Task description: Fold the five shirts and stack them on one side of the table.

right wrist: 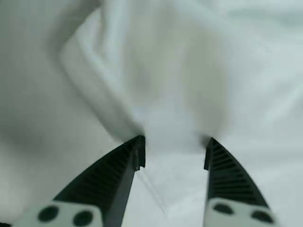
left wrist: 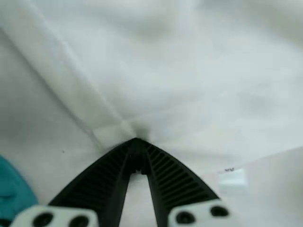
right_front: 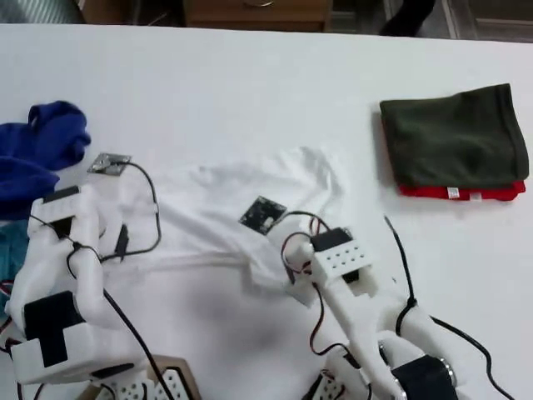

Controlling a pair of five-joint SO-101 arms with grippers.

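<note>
A white shirt lies spread and rumpled across the middle of the white table. My left gripper is shut, its fingertips pinching a seamed edge of the white shirt at the shirt's left side. My right gripper is open, its fingers standing on either side of a raised fold of the white shirt near the shirt's lower right corner. In the high view the left arm stands at the left and the right arm at centre right.
A folded dark green shirt rests on a folded red shirt at the right of the table. A crumpled blue shirt and a teal shirt lie at the left edge. Furniture stands beyond the far edge.
</note>
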